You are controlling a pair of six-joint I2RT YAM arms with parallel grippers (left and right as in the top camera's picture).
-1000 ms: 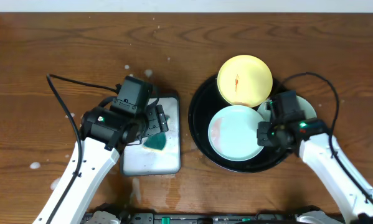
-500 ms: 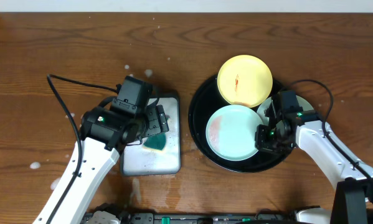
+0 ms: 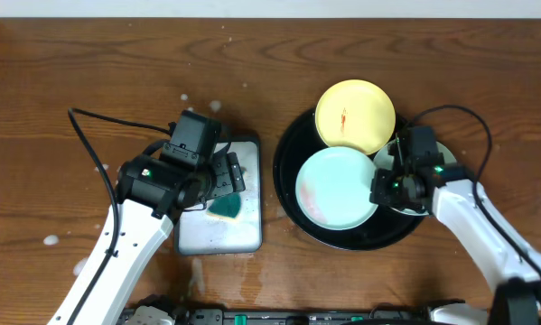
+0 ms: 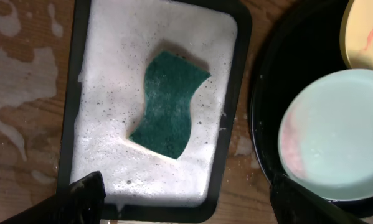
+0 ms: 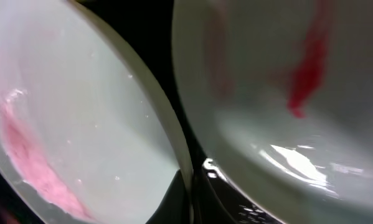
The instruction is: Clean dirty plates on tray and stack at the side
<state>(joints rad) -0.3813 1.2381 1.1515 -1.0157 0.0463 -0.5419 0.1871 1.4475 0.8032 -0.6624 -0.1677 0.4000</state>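
The black tray (image 3: 288, 158) holds a yellow plate (image 3: 355, 116) with a red smear at the back. In front of it is a mint plate (image 3: 335, 188) with a pink smear. A second mint plate (image 3: 448, 155) with a red smear (image 5: 304, 74) lies at the tray's right edge, partly under my right arm. My right gripper (image 3: 385, 188) is shut on the right rim of the pink-smeared plate (image 5: 80, 124). My left gripper (image 3: 223, 173) is open and empty above the foamy white tray (image 3: 243, 236). Its fingers (image 4: 186, 208) are spread wide.
A green sponge (image 4: 169, 104) lies in the foam of the white tray, left of the black tray (image 4: 267, 93). Foam spots and wet patches mark the wooden table (image 3: 71, 72) around the left arm.
My right gripper has closed in on the pink-smeared mint plate's rim, and the plate has shifted a little to the left. The left arm has not moved.
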